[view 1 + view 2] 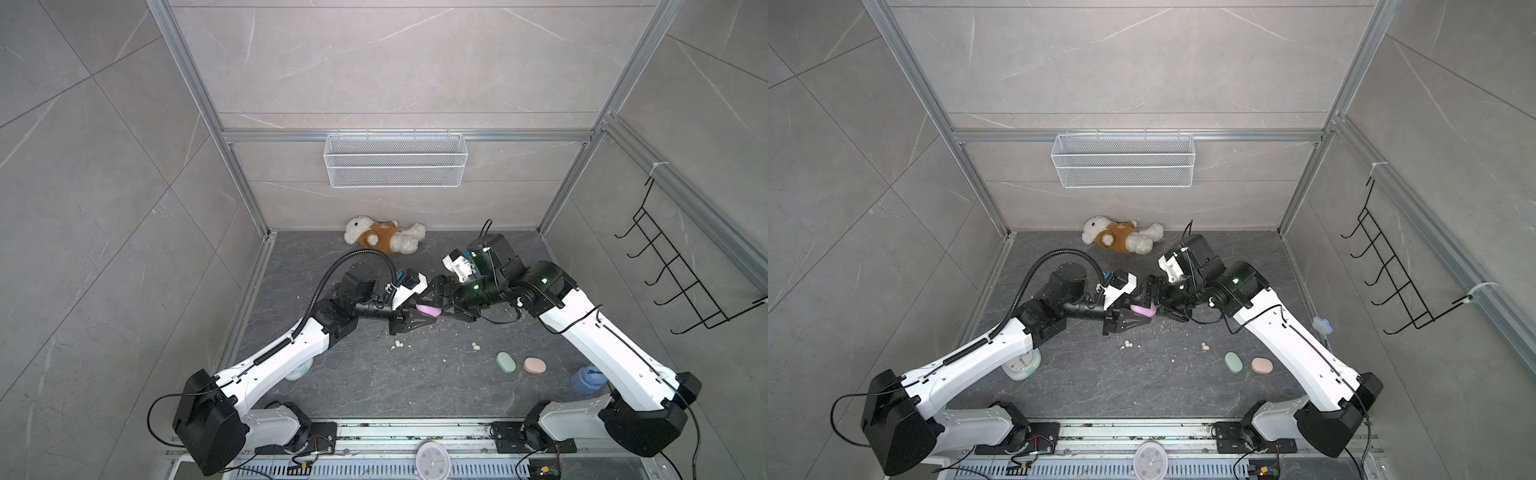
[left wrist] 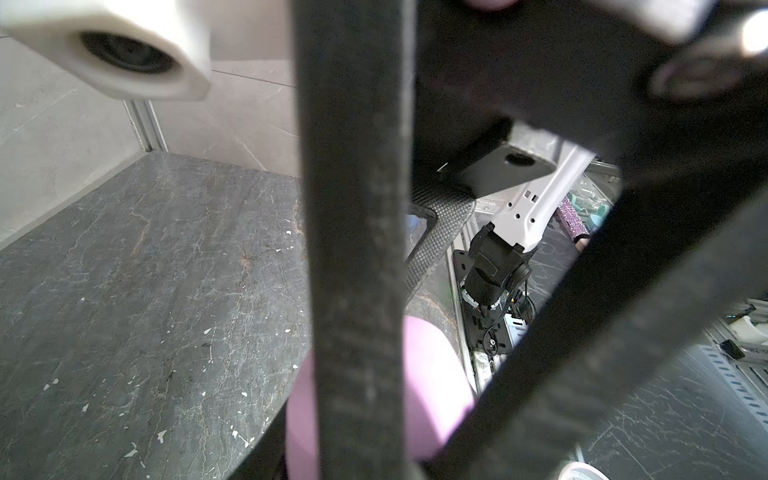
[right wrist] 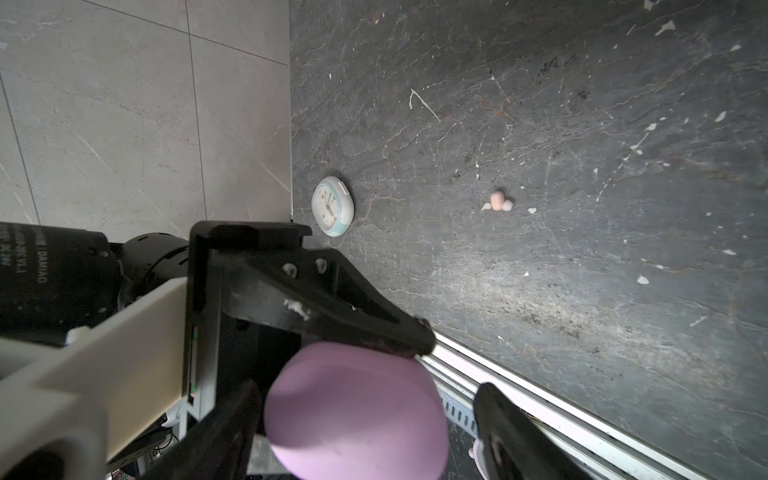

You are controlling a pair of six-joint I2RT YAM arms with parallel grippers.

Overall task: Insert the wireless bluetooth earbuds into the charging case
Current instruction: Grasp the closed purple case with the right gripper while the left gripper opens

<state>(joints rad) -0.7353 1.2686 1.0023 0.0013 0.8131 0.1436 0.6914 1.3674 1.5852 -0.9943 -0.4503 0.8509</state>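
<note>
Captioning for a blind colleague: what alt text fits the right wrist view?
A lilac oval case, pinched by the left gripper, fills the foreground. Beyond it, on the dark stone table, a small round clock sits by the wall and a peach earbud lies apart.

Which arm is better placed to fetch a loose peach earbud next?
Right, probably. The right end effector is open and empty; the left end effector is shut on the lilac oval case. One tiny peach earbud lies on the right arm's side.
</note>
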